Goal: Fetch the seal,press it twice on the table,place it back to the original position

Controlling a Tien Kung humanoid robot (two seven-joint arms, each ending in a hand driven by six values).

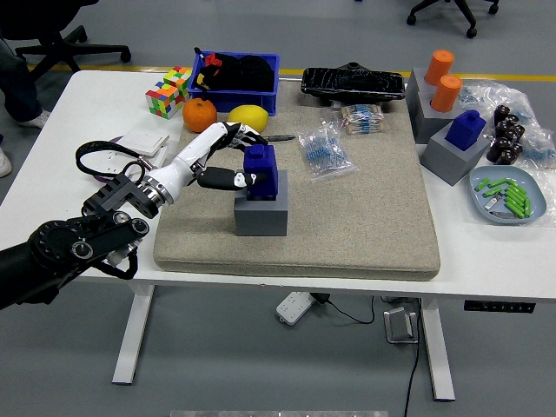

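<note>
The blue seal (263, 174) stands in its grey block holder (261, 214) on the beige mat (347, 217). It looks raised a little and tilted. My left hand (234, 161) reaches in from the left and its white and black fingers are curled around the seal's upper part. The thumb presses the seal's left face. My right arm is out of view.
An orange (200, 115), a lemon (247, 118) and a blue bin (236, 82) lie behind the hand. A bag of blue parts (323, 148) lies right of the seal. A second blue seal on a grey block (460, 143) stands at the right with orange cylinders (443, 78).
</note>
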